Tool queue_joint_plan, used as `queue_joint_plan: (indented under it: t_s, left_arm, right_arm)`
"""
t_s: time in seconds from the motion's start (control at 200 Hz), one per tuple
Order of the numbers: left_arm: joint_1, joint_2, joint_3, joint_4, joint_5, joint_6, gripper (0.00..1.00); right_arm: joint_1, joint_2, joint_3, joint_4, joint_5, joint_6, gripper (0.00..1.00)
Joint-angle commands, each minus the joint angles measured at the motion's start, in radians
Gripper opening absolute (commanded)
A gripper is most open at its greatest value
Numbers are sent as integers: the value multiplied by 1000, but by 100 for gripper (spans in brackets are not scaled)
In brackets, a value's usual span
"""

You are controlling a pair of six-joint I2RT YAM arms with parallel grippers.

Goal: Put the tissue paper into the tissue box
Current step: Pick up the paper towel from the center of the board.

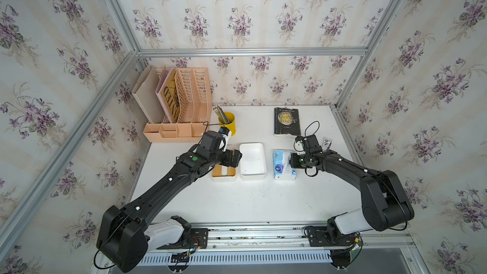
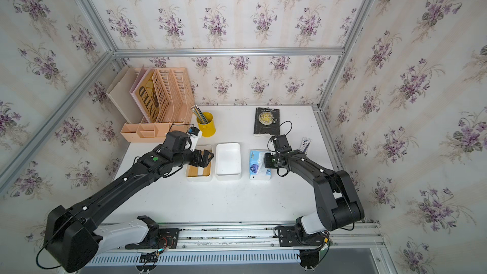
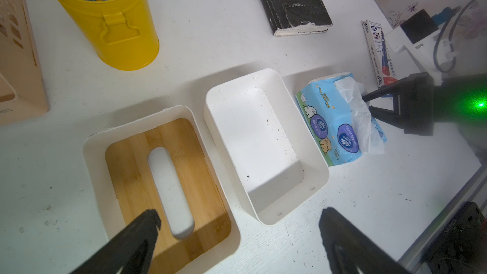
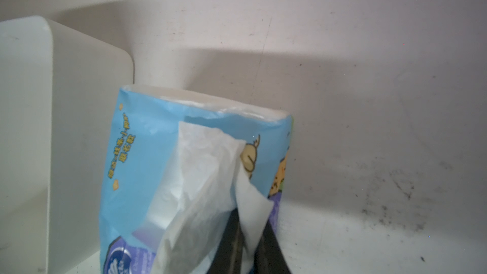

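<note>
- While the tissue pack lies on the table just right of the open tissue box, not touching it, the right claw is pinched tight on the white sheet at the pack's slit.
- Left claw: spread wide, holding nothing, above the lid left of the box.

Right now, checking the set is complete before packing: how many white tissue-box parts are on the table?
2. The open tissue box sits right beside the tissue paper; its bamboo-faced lid lies alongside, on the box's other side. None appears hidden.
</note>
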Motion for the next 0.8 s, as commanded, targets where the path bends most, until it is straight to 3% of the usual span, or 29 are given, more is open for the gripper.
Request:
queue_joint_plan:
  t_s: [0.0, 0.14, 0.794]
  left_arm:
    - [0, -36, -19, 45, 46, 11, 99]
    - [1, -94, -57, 70, 37, 2, 99]
    - [3, -78, -33, 43, 40, -7, 99]
  right_arm:
    - [2, -17, -2, -21, -2, 6, 10]
    - [2, -35, 5, -24, -15, 8, 9]
    - [14, -144, 98, -99, -59, 13, 0]
